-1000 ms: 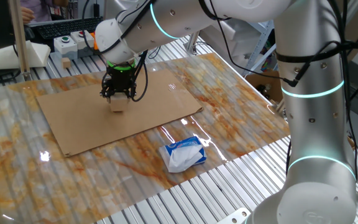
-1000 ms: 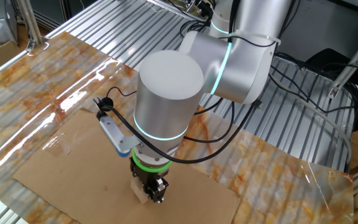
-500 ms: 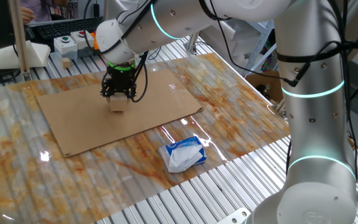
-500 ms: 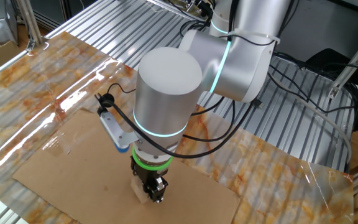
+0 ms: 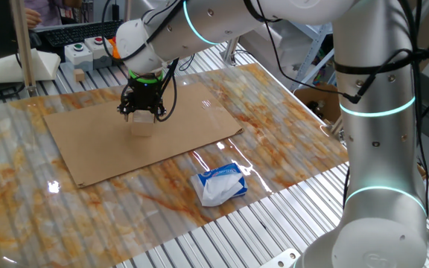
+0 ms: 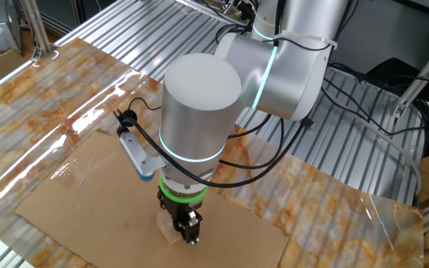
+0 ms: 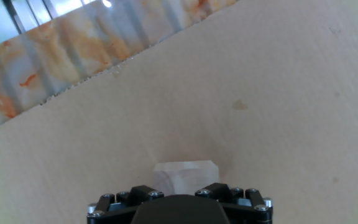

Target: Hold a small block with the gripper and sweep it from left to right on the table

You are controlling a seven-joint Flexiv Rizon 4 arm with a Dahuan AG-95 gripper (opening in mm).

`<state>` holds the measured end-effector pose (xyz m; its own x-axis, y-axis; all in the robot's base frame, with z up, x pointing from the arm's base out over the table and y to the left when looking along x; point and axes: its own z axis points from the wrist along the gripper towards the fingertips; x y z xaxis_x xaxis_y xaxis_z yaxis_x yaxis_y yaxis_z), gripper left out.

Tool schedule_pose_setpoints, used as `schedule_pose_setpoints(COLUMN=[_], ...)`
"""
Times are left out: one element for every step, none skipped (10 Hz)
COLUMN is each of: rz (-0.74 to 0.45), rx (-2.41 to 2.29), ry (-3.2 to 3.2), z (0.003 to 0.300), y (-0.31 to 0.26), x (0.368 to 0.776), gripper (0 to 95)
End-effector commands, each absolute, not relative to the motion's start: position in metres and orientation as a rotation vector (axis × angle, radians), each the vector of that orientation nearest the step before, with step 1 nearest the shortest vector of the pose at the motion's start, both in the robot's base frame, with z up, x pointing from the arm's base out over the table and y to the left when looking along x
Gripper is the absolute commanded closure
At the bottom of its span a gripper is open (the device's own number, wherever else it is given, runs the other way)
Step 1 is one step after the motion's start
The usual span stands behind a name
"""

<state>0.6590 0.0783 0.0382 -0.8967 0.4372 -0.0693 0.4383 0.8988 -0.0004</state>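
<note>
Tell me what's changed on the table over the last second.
Very little. The pincer over the small wooden block has risen slightly. Its grip has opened wider. The tissue pack and the cardboard have not moved.

White arm [image 5: 378, 134], glowing cyan joint rings, black cables, green wrist ring, black fingers [image 6: 188, 227].

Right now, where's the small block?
In one fixed view the small block sits under the gripper, on the cardboard sheet, up-left of the tissue pack.
</note>
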Motion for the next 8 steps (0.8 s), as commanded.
schedule_pose_setpoints(rz=[-0.025,-0.029,-0.029,-0.032,-0.035,-0.044,-0.045,-0.048], rx=[0.792,0.809,0.826,0.839,0.852,0.855,0.858,0.865], ry=[2.966,2.96,2.956,2.955,2.95,2.955,2.961,2.966], z=[0.044,0.049,0.055,0.063,0.07,0.086,0.098,0.11], y=[0.082,0.084,0.086,0.087,0.087,0.087,0.085,0.083], x=[0.656,0.655,0.653,0.652,0.651,0.648,0.645,0.643], gripper=[19.0,19.0,19.0,0.0,0.0,0.0,0.0,0.0])
